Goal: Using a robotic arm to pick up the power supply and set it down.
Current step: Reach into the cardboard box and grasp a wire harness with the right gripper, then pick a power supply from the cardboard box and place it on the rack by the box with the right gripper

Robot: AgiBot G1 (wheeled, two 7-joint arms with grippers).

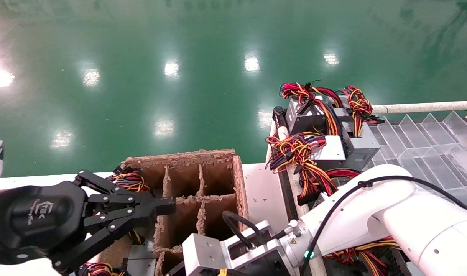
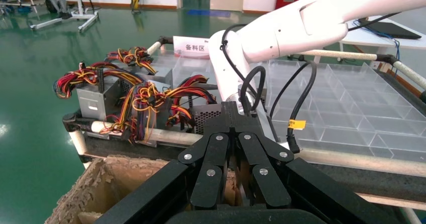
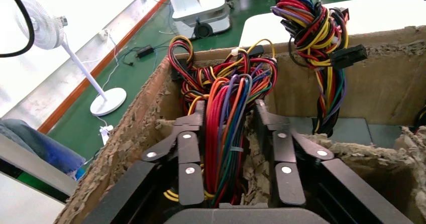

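Note:
A power supply sits down in a cell of the brown cardboard box [image 1: 203, 180]. Only its bundle of red, orange, blue and green wires [image 3: 221, 133] shows; the metal body is hidden. My right gripper [image 3: 229, 108] is open, low in that cell, one finger on each side of the bundle and not pressing on it. In the head view the right arm [image 1: 371, 214] reaches down at the box's near side, its fingers below the frame edge. My left gripper [image 1: 168, 207] is shut on nothing and hovers over the box's left cells, seen also in its wrist view [image 2: 232, 121].
More power supplies [image 1: 325, 134] with tangled wires lie piled on a cart to the right. A clear divided tray [image 1: 421, 142] lies beyond them. Other wire bundles [image 3: 316, 28] hang over the box wall [image 3: 382, 78]. A white tabletop [image 1: 262, 191] carries the box.

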